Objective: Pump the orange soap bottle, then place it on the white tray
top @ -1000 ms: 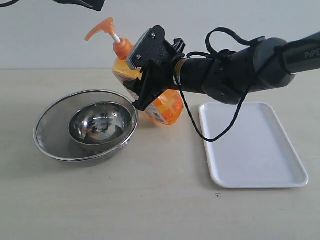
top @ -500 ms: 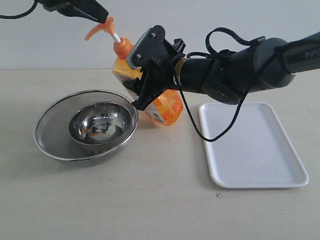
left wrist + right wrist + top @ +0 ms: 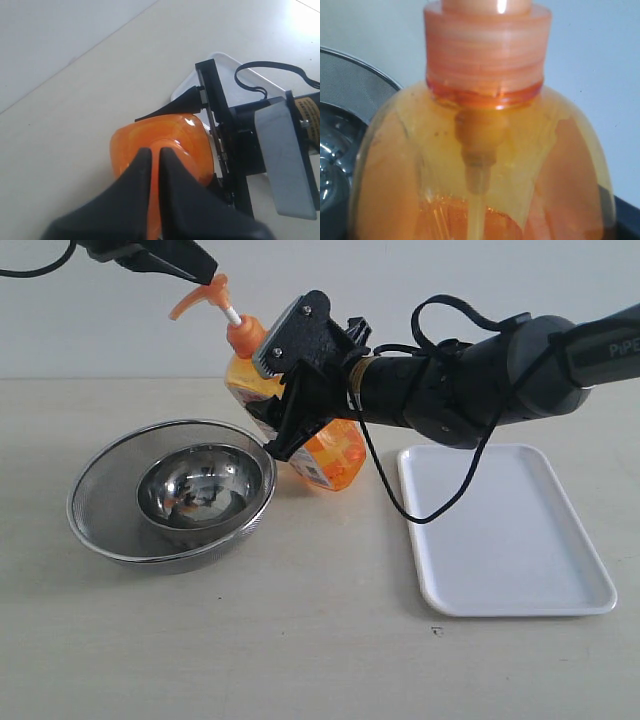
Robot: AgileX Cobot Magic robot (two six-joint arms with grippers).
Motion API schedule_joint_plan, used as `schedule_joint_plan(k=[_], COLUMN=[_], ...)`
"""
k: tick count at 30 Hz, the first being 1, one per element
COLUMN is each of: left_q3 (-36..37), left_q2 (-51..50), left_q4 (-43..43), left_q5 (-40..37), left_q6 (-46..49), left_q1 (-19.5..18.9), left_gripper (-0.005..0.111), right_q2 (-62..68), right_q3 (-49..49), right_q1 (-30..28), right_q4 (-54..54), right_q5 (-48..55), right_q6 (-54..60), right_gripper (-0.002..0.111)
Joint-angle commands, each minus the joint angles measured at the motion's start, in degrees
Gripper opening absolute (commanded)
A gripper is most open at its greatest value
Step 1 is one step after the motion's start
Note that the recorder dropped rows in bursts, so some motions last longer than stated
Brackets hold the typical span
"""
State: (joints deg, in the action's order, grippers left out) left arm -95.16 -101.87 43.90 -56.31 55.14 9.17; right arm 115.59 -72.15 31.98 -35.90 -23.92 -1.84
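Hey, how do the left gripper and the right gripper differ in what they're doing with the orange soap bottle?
The right gripper clamps the body of the orange soap bottle from the side, jaws wide; the left gripper has its fingers together, tip at the pump head. The right gripper is low, beside the mesh strainer; the left gripper is higher, at the bottle's top. Both are black.

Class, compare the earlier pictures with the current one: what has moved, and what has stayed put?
The left claw came down from the top edge to the pump head of the orange soap bottle, then stopped. The right claw still grips the tilted bottle; the white tray, bowl and strainer have not moved.
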Motion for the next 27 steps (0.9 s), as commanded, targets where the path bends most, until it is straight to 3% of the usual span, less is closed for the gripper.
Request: schedule_joint_plan(k=[1, 6, 17, 27], left_q3=[-0.2, -0.2, -0.2, -0.2], left_q2=[-0.5, -0.5, -0.5, -0.5], left_q4=[0.0, -3.0, -8.6, -8.6], left_q5=[0.3, 0.7, 0.7, 0.3], left_q6=[0.0, -0.1, -4.3, -4.9], left_q1=[1.6, 3.4, 3.3, 3.3], left_gripper=[0.005, 0.005, 0.005, 0.005], right_q2=[-0.7, -0.7, -0.7, -0.7], right_q3=[-0.5, -0.5, -0.5, -0.5], right_q1=[0.0, 0.0, 0.0, 0.0], right_q4=[-0.4, -0.4, -0.4, -0.4], right_q5=[-2.6, -2.6, -1.8, -1.9], right_q6=[0.3, 0.3, 0.3, 0.3], right_gripper=[0.0, 0.0, 0.0, 0.0])
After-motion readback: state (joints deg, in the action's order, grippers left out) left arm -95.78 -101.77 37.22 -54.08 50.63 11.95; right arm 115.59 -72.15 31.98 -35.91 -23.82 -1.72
